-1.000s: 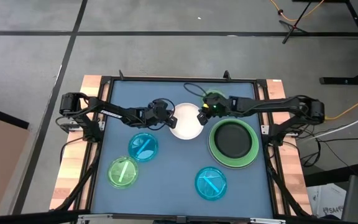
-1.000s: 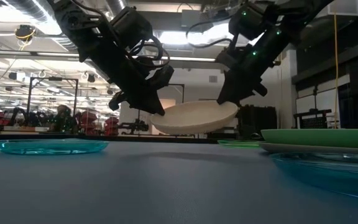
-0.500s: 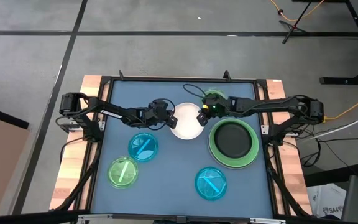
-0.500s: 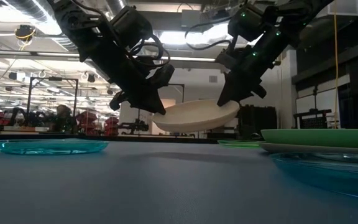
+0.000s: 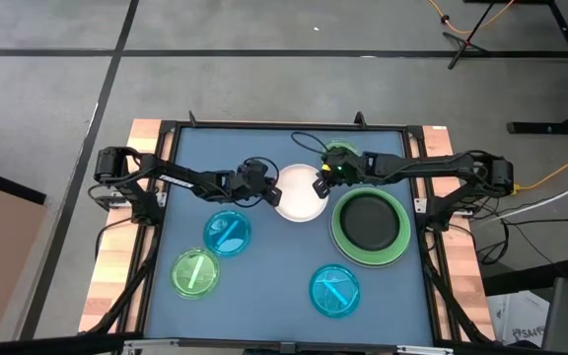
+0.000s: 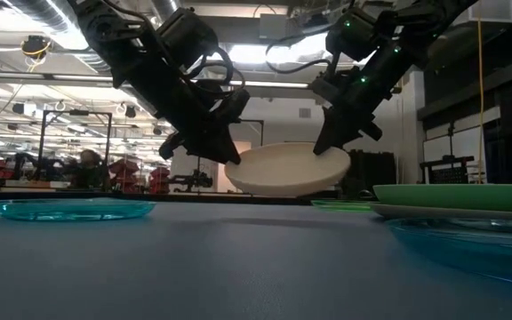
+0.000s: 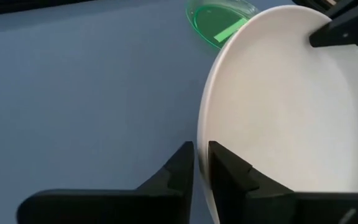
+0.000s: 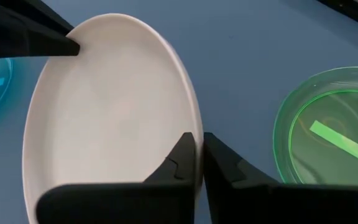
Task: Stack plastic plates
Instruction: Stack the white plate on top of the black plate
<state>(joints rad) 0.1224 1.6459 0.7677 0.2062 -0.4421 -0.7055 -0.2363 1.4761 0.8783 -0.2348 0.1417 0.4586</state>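
A white plate (image 5: 299,193) hangs between my two grippers at the table's far middle, just above the surface (image 6: 284,171). My left gripper (image 5: 267,191) is starting to open at its left rim and my right gripper (image 5: 320,185) is shut on its right rim. A black plate (image 5: 368,219) lies inside the large light green plate (image 5: 394,242) at the right. Small translucent plates lie flat on the table: a green one (image 5: 341,154) at the far side, a blue one (image 5: 227,232), a green one (image 5: 195,273) and a blue one (image 5: 334,291). I do not make out the grey plate. My left gripper has the white plate's left rim (image 7: 202,140) loosely between its two fingers, one on the upper face and one beneath. The fingers slant down from the table's left. The plate is clear of the table and about level. My right gripper pinches the white plate's right rim (image 8: 197,134) between its two fingers, one on the upper face and one beneath. The fingers slant down from the table's right, opposite the left gripper's fingertip (image 8: 67,45). The plate is clear of the table.
The blue work surface (image 5: 274,286) sits in a black frame (image 5: 284,126), with wooden boards at both sides. A cable (image 5: 309,141) loops at the far side by the small green plate. Bare surface lies in the near middle.
The white plate has stayed about in place between both grippers. The plate was tilted with its right side higher and now hangs about level.
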